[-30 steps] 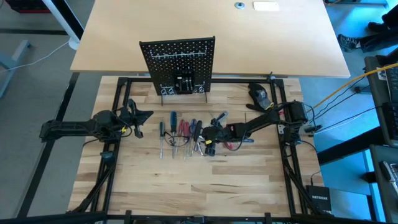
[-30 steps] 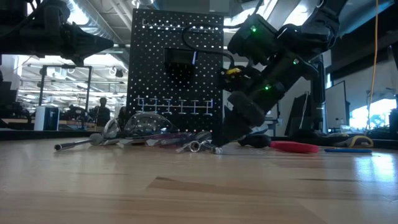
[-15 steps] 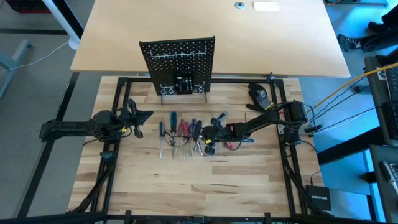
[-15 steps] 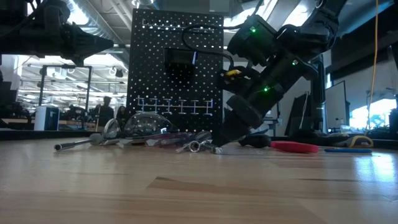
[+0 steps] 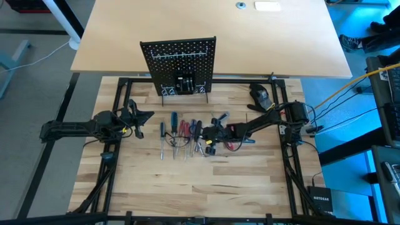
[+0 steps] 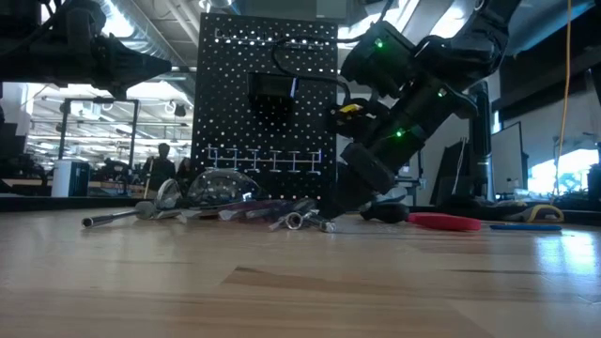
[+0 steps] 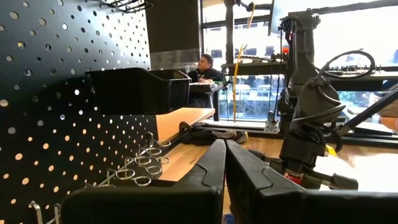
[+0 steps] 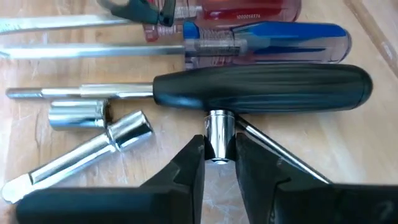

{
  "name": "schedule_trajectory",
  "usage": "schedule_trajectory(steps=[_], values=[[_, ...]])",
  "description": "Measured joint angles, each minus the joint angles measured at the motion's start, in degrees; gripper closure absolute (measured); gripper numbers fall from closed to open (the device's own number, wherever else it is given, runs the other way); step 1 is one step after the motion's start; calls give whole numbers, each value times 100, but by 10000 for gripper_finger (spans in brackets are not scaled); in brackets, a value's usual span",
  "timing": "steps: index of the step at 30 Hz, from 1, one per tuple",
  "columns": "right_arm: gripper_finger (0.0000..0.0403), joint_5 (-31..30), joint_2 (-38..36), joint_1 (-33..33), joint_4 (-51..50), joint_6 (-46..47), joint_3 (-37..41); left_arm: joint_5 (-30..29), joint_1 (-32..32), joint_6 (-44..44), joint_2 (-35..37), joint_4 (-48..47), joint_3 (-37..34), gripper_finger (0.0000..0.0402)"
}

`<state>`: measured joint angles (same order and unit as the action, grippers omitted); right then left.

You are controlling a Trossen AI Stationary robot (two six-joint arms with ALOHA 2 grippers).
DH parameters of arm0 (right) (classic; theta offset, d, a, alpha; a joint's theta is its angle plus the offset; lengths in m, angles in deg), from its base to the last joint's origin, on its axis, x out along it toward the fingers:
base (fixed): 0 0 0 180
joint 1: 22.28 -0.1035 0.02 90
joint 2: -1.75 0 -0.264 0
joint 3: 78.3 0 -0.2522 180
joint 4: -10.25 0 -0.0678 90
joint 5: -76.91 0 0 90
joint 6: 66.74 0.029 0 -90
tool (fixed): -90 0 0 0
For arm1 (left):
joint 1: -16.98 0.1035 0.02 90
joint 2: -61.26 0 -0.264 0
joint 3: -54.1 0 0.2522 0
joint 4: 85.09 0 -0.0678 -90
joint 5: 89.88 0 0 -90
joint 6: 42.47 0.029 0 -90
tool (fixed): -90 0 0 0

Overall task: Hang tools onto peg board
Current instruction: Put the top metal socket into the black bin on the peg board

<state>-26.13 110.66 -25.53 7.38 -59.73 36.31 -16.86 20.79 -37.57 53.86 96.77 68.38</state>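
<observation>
A white "NETGEAR" label is read on a black box (image 5: 320,199) off the desk's (image 5: 187,187) front right corner. The tools (image 5: 184,132) are clustered at mid-desk, in front of the peg board (image 5: 179,64) standing at the back edge. The right gripper (image 8: 219,163) is lowered into the cluster's right end, its jaws narrowly parted around a small chrome socket (image 8: 219,134) beside a black-handled driver (image 8: 261,90). The left gripper (image 5: 139,118) is held near the left edge, jaws closed and empty. Bare wood is left along the front edge.
</observation>
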Motion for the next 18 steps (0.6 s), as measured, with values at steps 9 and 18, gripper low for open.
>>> schedule_trajectory(steps=[9, 18], values=[[331, -317, -347, -11, -171, -40, -68, 0, 0, 0, 0, -1, 0, 400], [329, -577, -810, -11, -165, -114, -68, 0, -1, -1, 0, -7, 0, 400]])
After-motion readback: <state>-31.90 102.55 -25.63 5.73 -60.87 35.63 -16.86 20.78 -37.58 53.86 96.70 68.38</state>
